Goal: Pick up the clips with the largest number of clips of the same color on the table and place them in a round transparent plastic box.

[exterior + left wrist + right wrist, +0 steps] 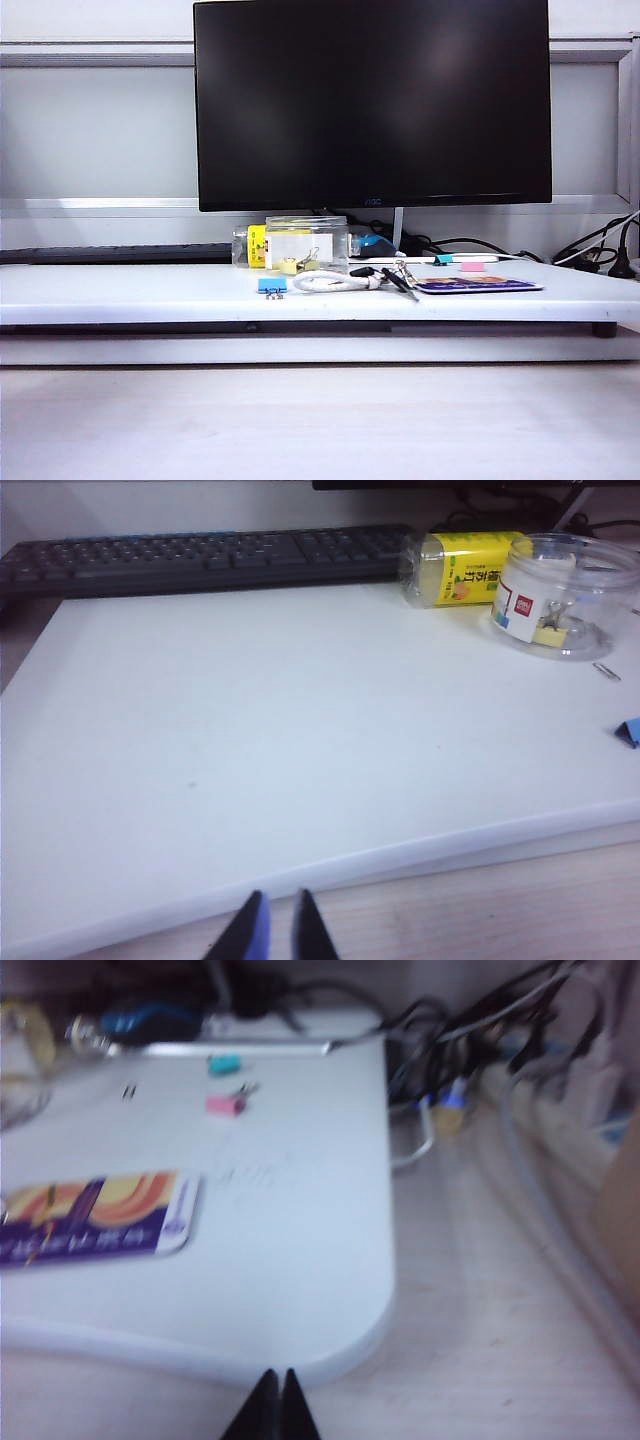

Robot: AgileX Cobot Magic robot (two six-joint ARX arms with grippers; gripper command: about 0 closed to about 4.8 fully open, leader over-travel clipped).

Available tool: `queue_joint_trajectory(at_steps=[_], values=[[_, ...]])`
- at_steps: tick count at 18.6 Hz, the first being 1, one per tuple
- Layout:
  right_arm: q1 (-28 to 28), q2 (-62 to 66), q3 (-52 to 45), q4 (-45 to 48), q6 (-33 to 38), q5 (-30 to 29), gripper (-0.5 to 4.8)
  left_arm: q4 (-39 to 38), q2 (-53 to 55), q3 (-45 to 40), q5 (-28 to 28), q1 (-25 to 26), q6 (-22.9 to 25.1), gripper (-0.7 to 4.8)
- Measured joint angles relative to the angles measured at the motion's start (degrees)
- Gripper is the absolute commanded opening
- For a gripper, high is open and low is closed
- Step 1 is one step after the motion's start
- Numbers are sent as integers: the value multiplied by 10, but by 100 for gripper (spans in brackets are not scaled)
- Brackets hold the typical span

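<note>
Left tool slightly parted, right tool shut; keyboard behind box.

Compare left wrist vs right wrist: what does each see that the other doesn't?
Left wrist only: keyboard, yellow-label bottle, yellow clips inside the round transparent plastic box, blue clip, left gripper slightly parted and holding nothing.
Right wrist only: pink clip, teal clip, printed card, right gripper shut.
Shared: the white board, cables.

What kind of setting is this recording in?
Most likely an office desk setup: a large dark monitor at the back, a black keyboard behind the white board, and tangled cables beside it.
</note>
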Motion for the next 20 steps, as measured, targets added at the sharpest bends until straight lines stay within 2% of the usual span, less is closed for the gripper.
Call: queue_joint_trajectory(at_steps=[5,20], values=[[-26,-21,0,1,0,0,-1,0,0,0,0,0,0,49],[-26,-21,0,2,0,0,-1,0,0,0,0,0,0,49]])
